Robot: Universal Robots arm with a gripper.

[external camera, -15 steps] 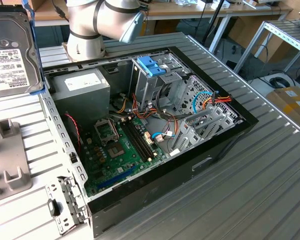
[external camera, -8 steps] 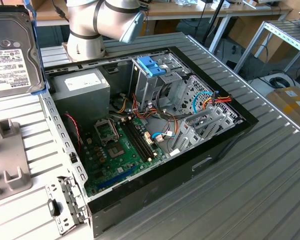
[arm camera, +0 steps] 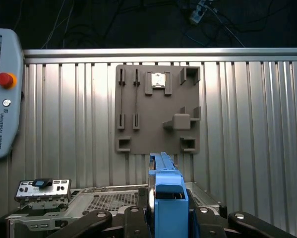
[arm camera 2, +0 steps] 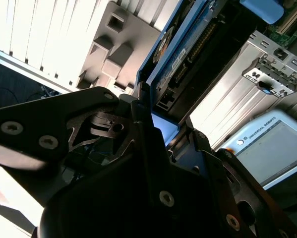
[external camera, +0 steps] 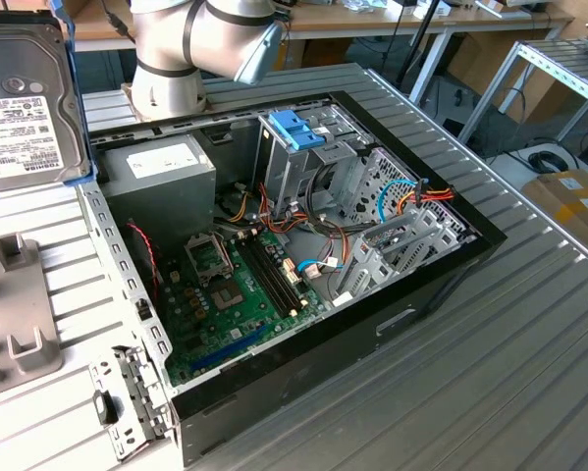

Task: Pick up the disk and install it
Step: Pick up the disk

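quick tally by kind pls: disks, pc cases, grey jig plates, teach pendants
disk: 1
pc case: 1
jig plate: 1
teach pendant: 1
total: 4

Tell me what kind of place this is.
Probably a robotics lab bench: a robot arm whose gripper clamps the disk, an opened desktop computer case on a ribbed metal table, and a teach pendant.

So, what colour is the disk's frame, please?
The disk's frame is blue, best in the first wrist view.
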